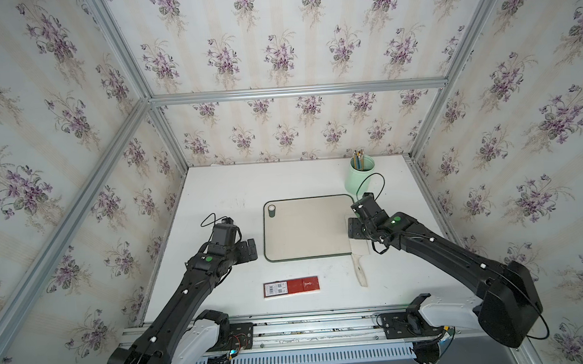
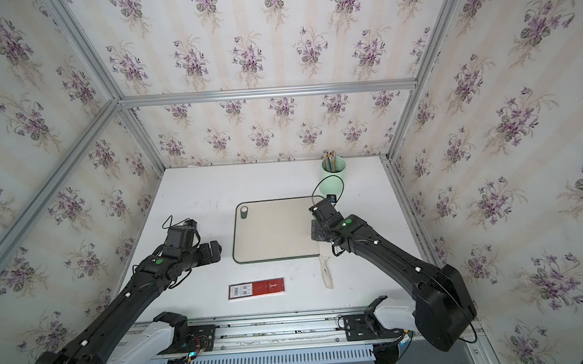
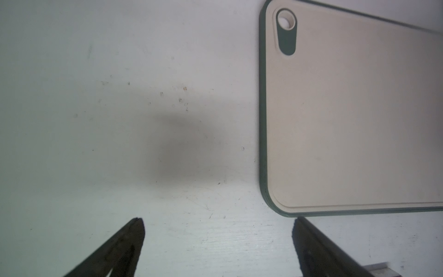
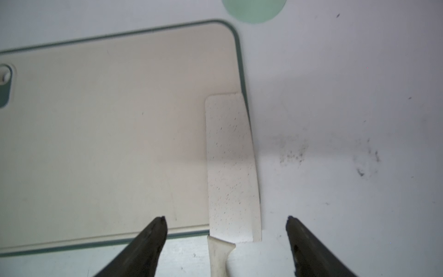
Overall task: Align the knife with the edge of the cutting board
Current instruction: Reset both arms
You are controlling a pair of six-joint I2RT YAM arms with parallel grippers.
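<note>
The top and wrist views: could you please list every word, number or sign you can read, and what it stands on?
Box, white end: a barcode and square codes, print too small to read.
Box, red part: a small white mark, too blurred to read.
Cutting board, knife, cup: no text seen.

One large beige rounded-corner cutting board (image 1: 306, 230) with a dark green-grey rim lies in the middle. One white cleaver-shaped knife (image 1: 360, 271) with a slim cream handle lies at its right edge. One flat red-and-white barcode box (image 1: 291, 286) sits nearer. One mint-green plastic cup (image 1: 353, 183) stands far right, holding several pencils (image 1: 359, 158), too small to count. There are two black robot arms: left arm (image 1: 186, 291) and right arm (image 1: 451, 253).
</note>
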